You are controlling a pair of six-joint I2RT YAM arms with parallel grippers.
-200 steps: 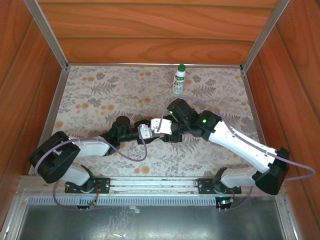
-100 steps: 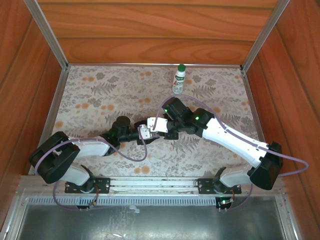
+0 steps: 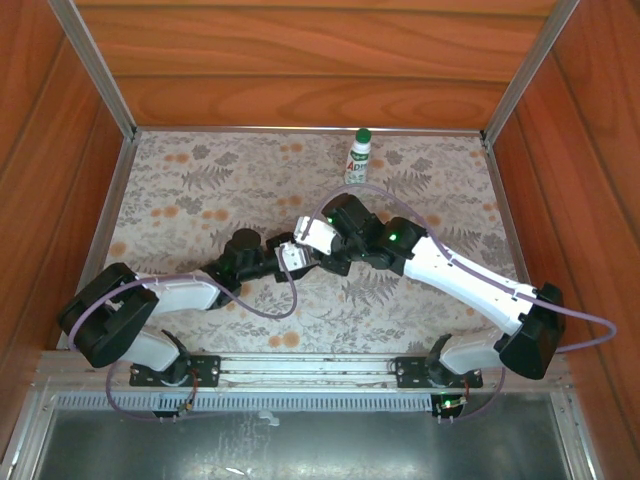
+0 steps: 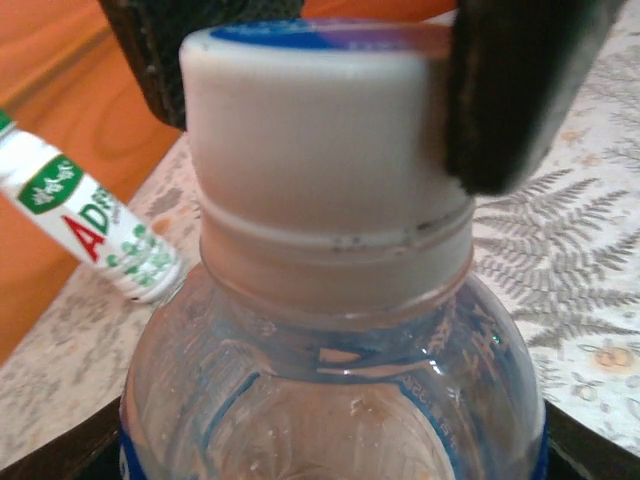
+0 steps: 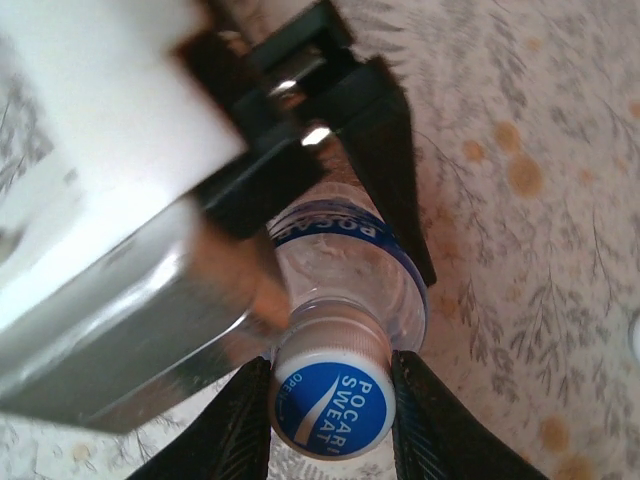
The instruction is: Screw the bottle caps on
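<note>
Blue-topped cap (image 5: 332, 403), printed POCARI SWEAT, sits on the clear bottle (image 5: 350, 265), whose blue band seems to read POCARI. The right gripper (image 5: 335, 420) pinches the cap and the left gripper (image 3: 290, 258) clasps the bottle's body. Both arms reach inward, meeting mid-table (image 3: 190, 200). At the far edge stands the green-capped white bottle (image 3: 356, 162), lettered "AD".

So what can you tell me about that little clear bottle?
The bottle is small, clear plastic, with a blue label band reading Pocari. Its neck carries a white cap with a blue printed top. The left gripper clamps its body; the right gripper pinches the cap from both sides. Whether it holds liquid is unclear.
</note>
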